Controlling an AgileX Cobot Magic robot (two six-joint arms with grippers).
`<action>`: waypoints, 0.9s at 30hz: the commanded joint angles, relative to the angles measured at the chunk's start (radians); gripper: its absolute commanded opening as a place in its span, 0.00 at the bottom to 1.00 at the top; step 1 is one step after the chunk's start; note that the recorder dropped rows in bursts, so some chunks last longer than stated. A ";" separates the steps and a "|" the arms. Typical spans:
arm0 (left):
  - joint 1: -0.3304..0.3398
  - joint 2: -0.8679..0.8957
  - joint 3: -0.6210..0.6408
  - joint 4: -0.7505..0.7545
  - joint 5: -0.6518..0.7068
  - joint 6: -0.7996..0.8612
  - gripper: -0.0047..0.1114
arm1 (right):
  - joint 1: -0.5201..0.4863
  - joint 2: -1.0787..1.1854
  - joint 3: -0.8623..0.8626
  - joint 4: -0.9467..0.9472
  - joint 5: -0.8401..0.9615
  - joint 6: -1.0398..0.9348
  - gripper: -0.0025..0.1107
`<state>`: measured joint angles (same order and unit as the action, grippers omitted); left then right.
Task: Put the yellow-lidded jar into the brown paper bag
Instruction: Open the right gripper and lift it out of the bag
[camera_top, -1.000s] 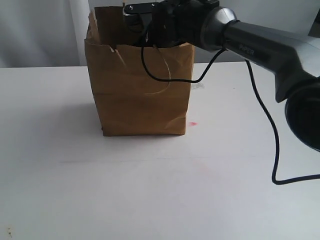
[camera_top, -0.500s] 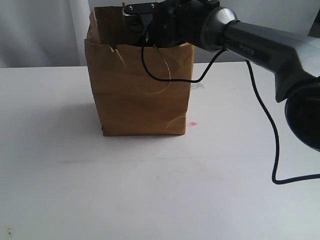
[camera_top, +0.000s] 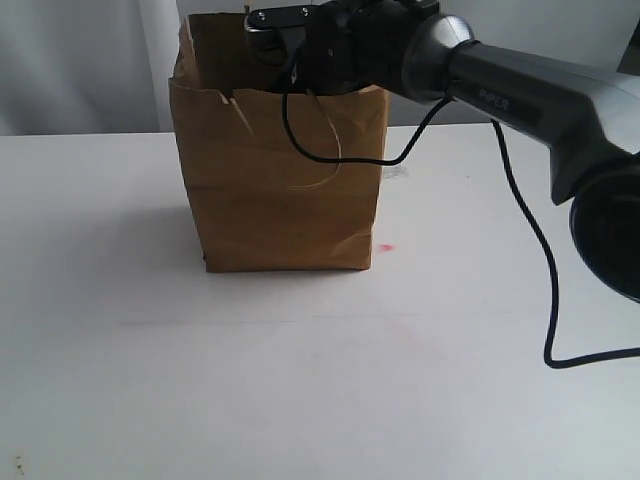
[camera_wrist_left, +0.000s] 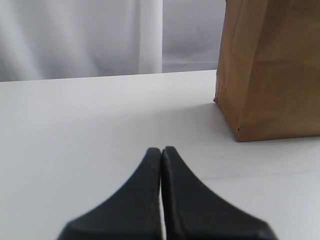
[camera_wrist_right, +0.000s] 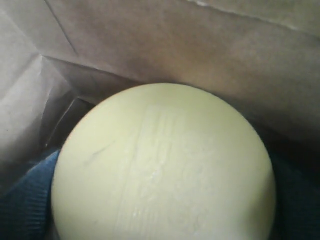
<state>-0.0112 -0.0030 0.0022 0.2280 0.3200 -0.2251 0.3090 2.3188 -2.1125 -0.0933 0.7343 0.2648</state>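
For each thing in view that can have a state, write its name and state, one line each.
brown paper bag: upright, open-topped, top edge torn.
yellow-lidded jar: inside the bag, only its lid showing.
left gripper: shut, empty, outside the bag.
right gripper: reaching into the bag, jaws hidden.

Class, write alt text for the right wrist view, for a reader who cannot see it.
The pale yellow round lid of the yellow-lidded jar fills most of the picture, seen face-on at close range. Creased inner walls of the brown paper bag rise behind it, and dark blue material shows at the lid's two sides.
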 joint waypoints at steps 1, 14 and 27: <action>-0.005 0.003 -0.002 -0.004 -0.009 -0.004 0.05 | -0.004 0.000 -0.008 0.017 0.011 -0.003 0.78; -0.005 0.003 -0.002 -0.004 -0.009 -0.004 0.05 | -0.004 0.000 -0.008 0.017 0.018 -0.003 0.95; -0.005 0.003 -0.002 -0.004 -0.009 -0.004 0.05 | -0.004 -0.009 -0.008 0.021 0.010 -0.006 0.95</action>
<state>-0.0112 -0.0030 0.0022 0.2280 0.3200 -0.2251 0.3090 2.3188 -2.1125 -0.0783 0.7489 0.2648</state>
